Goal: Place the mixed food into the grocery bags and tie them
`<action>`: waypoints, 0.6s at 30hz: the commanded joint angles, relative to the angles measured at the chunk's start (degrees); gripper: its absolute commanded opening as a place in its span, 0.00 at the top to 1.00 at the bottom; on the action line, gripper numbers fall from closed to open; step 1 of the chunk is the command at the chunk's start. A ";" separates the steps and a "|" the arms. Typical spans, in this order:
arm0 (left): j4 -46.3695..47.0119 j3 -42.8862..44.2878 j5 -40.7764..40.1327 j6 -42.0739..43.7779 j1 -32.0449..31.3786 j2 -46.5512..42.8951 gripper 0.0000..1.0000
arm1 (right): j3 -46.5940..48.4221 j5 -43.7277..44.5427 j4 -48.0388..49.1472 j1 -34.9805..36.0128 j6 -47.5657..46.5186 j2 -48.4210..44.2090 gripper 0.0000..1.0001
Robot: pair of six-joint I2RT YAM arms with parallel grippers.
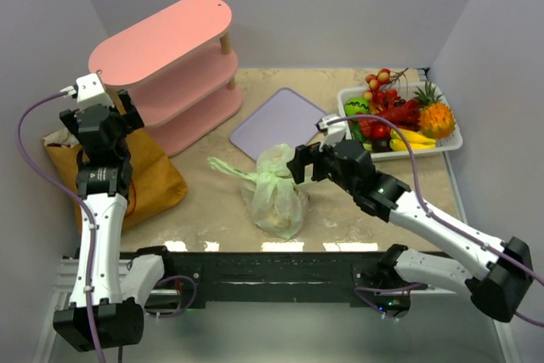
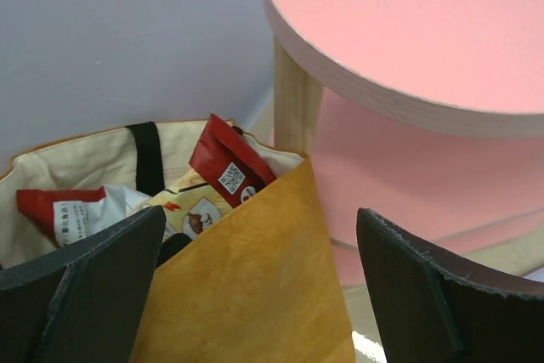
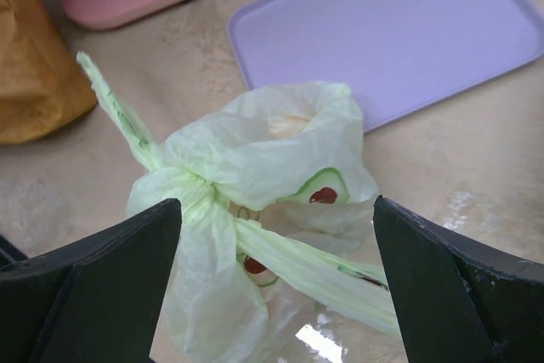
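**A:** The right hand [image 3: 276,203] is spread wide with nothing in it, hovering just above the pale-green plastic bag [image 3: 255,150] in the middle of the table [image 1: 204,201]. Is that knot [image 3: 183,184] sound?

**B:** It's cinched, I'd say, but one handle [image 3: 115,108] sticks out long and loose. If a finger snags it, the knot could pull open.

**A:** And the left hand [image 2: 259,212]?

**B:** Spread too, and empty. It's over the brown paper bag [image 2: 246,278], which sits on the table's left side against the pink shelf [image 2: 408,40]. The mouth gapes, with red snack packets [image 2: 228,163] poking above the rim.

**A:** So it's not tied.

**B:** No. The shelf's top overhangs close by, so a careless reach might knock it, or tip the bag and spill the packets.

**A:** And the green one?

**B:** Thin and crinkly, and lumpy with something pale inside. I can't make out what.
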 commanded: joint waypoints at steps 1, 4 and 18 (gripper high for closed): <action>-0.85 4.33 -9.70 2.47 0.38 -0.88 0.00 | 5.78 -8.77 3.27 0.18 -1.18 6.71 0.02; -2.25 5.48 -13.31 3.97 0.47 -2.28 0.00 | 7.71 -10.01 3.88 0.27 -1.89 11.11 0.01; -8.23 2.05 -15.62 -4.10 1.44 -3.52 0.00 | 16.24 -2.29 -1.04 7.65 -6.64 25.61 0.01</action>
